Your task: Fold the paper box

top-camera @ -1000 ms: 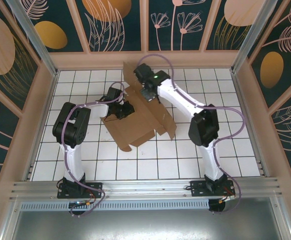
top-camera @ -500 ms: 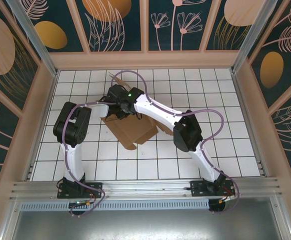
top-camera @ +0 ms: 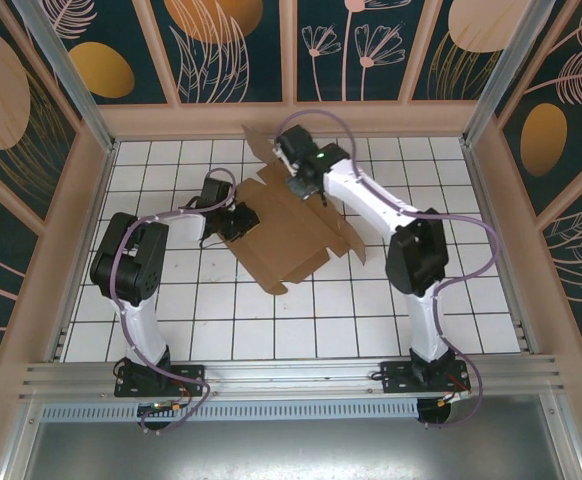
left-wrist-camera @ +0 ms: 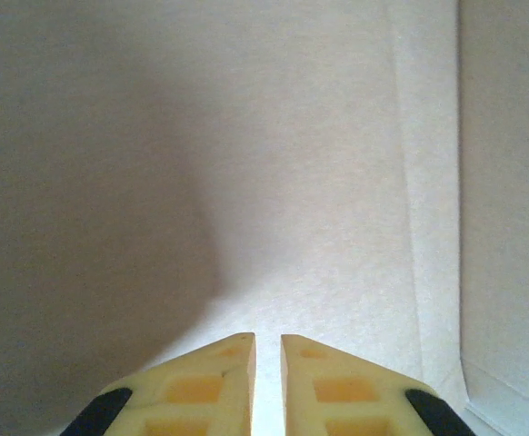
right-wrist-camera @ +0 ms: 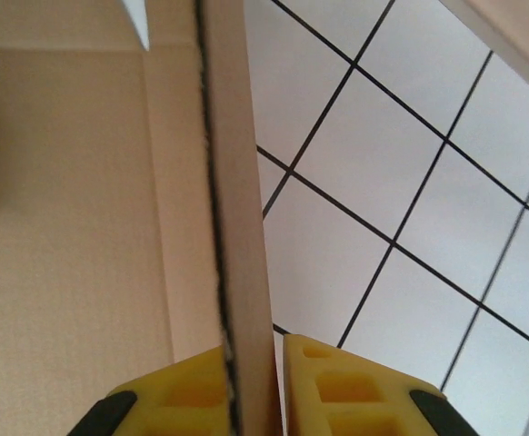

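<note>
The paper box [top-camera: 286,235] is a brown die-cut sheet lying open on the tiled floor, with one corner flap [top-camera: 259,140] raised toward the back wall. My right gripper [top-camera: 296,187] is at the sheet's far edge. In the right wrist view its fingers [right-wrist-camera: 254,341] are part open around an upright cardboard flap [right-wrist-camera: 233,182] seen edge-on. My left gripper [top-camera: 233,222] sits at the sheet's left edge. In the left wrist view its jaws [left-wrist-camera: 267,338] stand almost together with nothing seen between them, pointing at the cardboard face [left-wrist-camera: 292,182].
White floor tiles [top-camera: 371,320] surround the sheet, with free room in front and to the right. The peach back wall [top-camera: 371,120] lies close behind the raised flap. A metal rail [top-camera: 291,375] runs along the near edge by the arm bases.
Half a second ago my right arm was swung left over the sheet, with the far part folded over. It has swung back to the far side, and the sheet lies open again, shifted slightly right.
</note>
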Motion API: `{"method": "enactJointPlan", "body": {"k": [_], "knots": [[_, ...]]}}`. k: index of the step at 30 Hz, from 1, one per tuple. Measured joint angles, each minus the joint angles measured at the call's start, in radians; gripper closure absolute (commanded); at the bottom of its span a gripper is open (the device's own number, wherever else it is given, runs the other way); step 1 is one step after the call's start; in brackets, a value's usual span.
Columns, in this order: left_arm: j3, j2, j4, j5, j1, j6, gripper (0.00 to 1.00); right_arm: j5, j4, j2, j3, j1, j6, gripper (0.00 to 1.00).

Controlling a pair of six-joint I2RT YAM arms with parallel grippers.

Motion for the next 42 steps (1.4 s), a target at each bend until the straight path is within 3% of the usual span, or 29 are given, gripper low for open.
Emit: {"method": "enactJointPlan", "body": {"k": [3, 5, 10, 13, 18, 24, 28, 32, 36, 42], "knots": [[-0.016, 0.008, -0.001, -0.005, 0.007, -0.004, 0.85, -0.108, 0.013, -0.019, -0.002, -0.074, -0.009, 0.79], [-0.016, 0.014, 0.0, -0.008, 0.009, -0.004, 0.86, -0.146, 0.027, -0.022, -0.006, -0.101, -0.011, 0.85], [-0.011, 0.02, 0.0, -0.011, 0.011, -0.003, 0.86, -0.143, 0.069, -0.023, -0.048, -0.117, -0.03, 0.89], [-0.009, 0.021, 0.0, -0.011, 0.011, -0.003, 0.86, -0.036, 0.114, -0.032, -0.088, -0.097, -0.058, 0.87], [-0.007, 0.021, -0.001, -0.012, 0.011, -0.003, 0.86, 0.301, 0.296, -0.05, -0.236, -0.008, -0.184, 0.8], [-0.007, 0.021, 0.0, -0.014, 0.011, -0.003, 0.86, 0.596, 0.619, -0.075, -0.457, 0.064, -0.441, 0.85], [-0.007, 0.021, 0.0, -0.014, 0.011, -0.003, 0.86, 0.705, 0.877, -0.089, -0.587, 0.102, -0.642, 0.88], [-0.007, 0.021, 0.0, -0.013, 0.011, -0.002, 0.84, 0.748, 1.023, -0.089, -0.643, 0.12, -0.764, 0.88], [-0.029, -0.017, 0.034, -0.014, 0.012, -0.002, 0.69, 0.716, 1.162, -0.129, -0.729, 0.125, -0.857, 0.88], [-0.074, -0.242, 0.206, 0.004, 0.048, -0.063, 0.48, 0.578, 1.275, -0.239, -0.845, 0.122, -0.94, 0.89]]}}
